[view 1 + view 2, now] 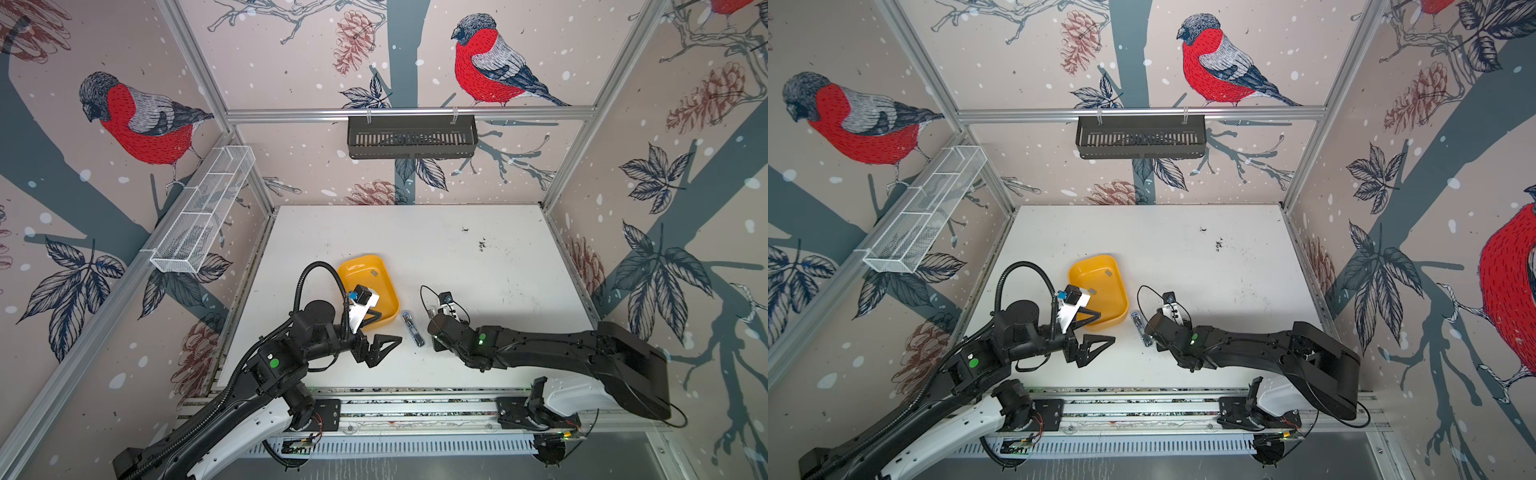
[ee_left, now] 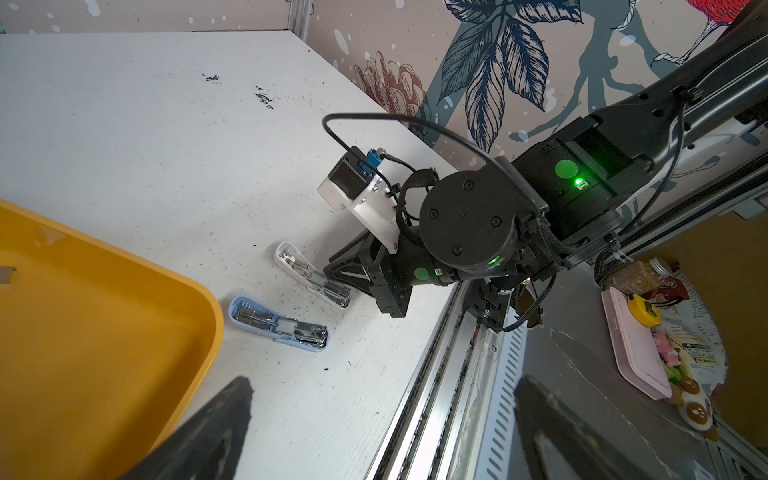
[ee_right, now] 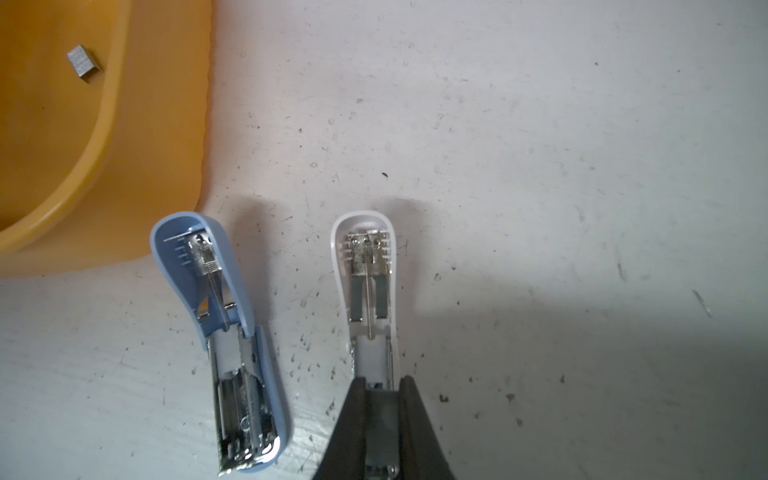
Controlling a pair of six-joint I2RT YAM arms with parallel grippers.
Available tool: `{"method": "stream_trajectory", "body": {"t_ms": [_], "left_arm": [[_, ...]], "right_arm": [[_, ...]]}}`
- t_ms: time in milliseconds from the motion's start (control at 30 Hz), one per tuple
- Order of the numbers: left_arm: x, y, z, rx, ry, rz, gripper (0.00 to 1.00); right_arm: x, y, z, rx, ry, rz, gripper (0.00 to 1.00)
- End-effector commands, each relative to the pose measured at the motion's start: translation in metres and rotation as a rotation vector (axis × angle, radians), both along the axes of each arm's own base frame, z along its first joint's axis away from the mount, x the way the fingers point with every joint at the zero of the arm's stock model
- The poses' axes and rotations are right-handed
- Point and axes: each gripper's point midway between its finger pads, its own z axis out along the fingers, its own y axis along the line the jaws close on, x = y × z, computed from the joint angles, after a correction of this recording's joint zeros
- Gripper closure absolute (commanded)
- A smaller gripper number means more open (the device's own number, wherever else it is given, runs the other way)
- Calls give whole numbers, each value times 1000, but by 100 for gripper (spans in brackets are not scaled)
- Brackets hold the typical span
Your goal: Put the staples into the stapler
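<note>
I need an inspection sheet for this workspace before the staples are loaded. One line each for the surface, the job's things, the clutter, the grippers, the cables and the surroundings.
Surface: white table, scuffed.
Job's things: blue stapler and white stapler lie opened, side by side, not touching; one staple strip lies in the yellow tray.
Clutter: dark specks scattered on the table.
Grippers: left gripper open, holding nothing; right gripper shut on a staple strip, over the white stapler.
Cables: black hose arches over the left arm; thin cable loops at the right wrist.
Surroundings: bird-print walls; black basket and wire basket hang on the frame.
</note>
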Motion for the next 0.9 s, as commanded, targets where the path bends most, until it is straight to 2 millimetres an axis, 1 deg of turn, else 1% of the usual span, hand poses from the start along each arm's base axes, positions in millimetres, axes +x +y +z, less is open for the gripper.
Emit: {"method": "stream_trajectory", "body": {"t_ms": [0,400,867], "left_arm": [[1,-3,7,-23,-25,-7,2],[1,-4,5,-20,-19,-13,2],[1,-5,3,-16,-13,-18,2]], "right_arm": [[3,6,7,49,-34,-8,93],[3,9,9,50,-76,-6,93],[3,9,1,29,-67,-7,93]]}}
